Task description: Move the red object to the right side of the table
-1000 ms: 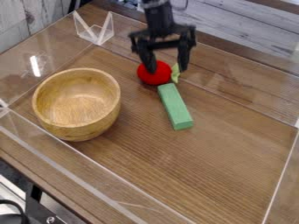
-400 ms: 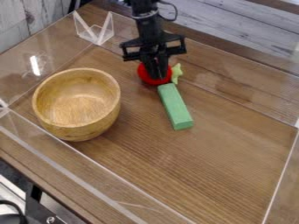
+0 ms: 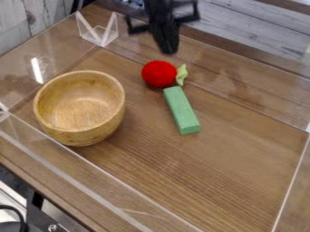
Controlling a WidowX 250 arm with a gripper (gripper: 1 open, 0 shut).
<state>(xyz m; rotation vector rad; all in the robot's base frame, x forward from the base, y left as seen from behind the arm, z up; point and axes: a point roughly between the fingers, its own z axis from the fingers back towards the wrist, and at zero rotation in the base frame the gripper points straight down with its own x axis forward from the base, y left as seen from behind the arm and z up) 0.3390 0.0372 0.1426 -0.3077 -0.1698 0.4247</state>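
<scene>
The red object (image 3: 158,72), a small round ball with a pale green leaf on its right, rests on the table (image 3: 230,159) near the back middle. My gripper (image 3: 168,47) hangs above and slightly behind it, clear of it. Its dark fingers are pressed together into one narrow tip, shut with nothing between them.
A long green block (image 3: 182,111) lies just in front of the red object, almost touching it. A wooden bowl (image 3: 79,107) stands at the left. A folded clear plastic piece (image 3: 97,29) is at the back left. Low clear walls (image 3: 291,195) edge the tabletop.
The gripper was open around the red object, then shut and rose. The red object stayed on the table, now uncovered.
</scene>
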